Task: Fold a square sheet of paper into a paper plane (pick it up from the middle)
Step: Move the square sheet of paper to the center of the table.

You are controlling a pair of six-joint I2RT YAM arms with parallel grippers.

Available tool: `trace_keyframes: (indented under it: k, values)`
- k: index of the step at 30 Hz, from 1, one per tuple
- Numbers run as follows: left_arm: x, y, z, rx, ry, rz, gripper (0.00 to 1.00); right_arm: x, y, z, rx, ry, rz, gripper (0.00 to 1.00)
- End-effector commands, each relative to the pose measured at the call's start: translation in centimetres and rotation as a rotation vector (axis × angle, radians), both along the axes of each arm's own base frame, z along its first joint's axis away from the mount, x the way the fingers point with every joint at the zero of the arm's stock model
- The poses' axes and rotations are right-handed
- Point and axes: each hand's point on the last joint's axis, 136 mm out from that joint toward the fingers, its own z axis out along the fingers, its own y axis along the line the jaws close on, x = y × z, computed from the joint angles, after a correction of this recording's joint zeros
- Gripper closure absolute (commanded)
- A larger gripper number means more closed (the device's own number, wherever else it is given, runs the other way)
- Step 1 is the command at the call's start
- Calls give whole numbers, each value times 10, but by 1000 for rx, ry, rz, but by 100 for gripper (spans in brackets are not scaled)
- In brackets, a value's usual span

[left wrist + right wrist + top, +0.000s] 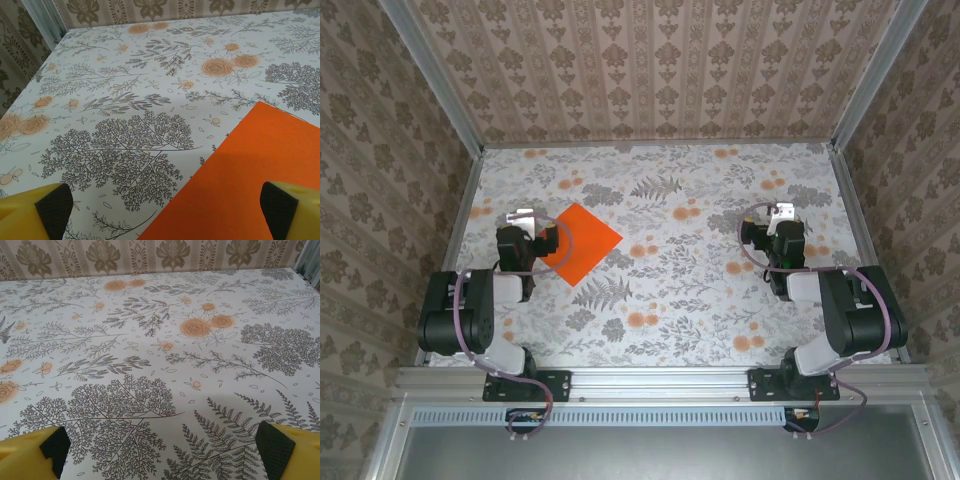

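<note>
The square sheet of paper (pixel 582 243) is bright orange and lies flat on the floral table, turned like a diamond, left of centre. My left gripper (pixel 525 222) hovers at its left corner, open, nothing between the fingers. In the left wrist view the sheet (pixel 250 180) fills the lower right, and the gripper (pixel 167 212) spans its left edge with yellow fingers (pixel 50 207) wide apart. My right gripper (pixel 778 215) stands open over bare table on the right side, far from the sheet; its fingertips (pixel 280 445) show at the bottom corners around the gripper (pixel 162 450).
The floral tablecloth (pixel 700 300) covers the work surface. Patterned walls (pixel 650 70) with aluminium posts close in the back and both sides. A metal rail (pixel 660 380) carries both arm bases at the near edge.
</note>
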Motion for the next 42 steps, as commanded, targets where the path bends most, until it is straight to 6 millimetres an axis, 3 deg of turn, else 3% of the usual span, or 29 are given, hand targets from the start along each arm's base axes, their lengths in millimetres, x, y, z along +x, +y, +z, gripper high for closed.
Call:
trace_keyframes:
  k: [1,28,36,39,42]
  values:
    - [4,-1,5,11,-14,-16,0,2,1,4,-4,-21,11,0]
    - [3,0,9,14,-27,-15,0,1,1,4,-3,-25,12,0]
    - [-11,15,40,-8,-9,92,0,-12,-14,48,6,-26,-94,0]
    - [-20,23,52,-93,81,181,0,-22,-24,64,96,26,-196,0]
    - [-32,20,57,-207,205,240,0,-31,-22,64,220,119,-261,0]
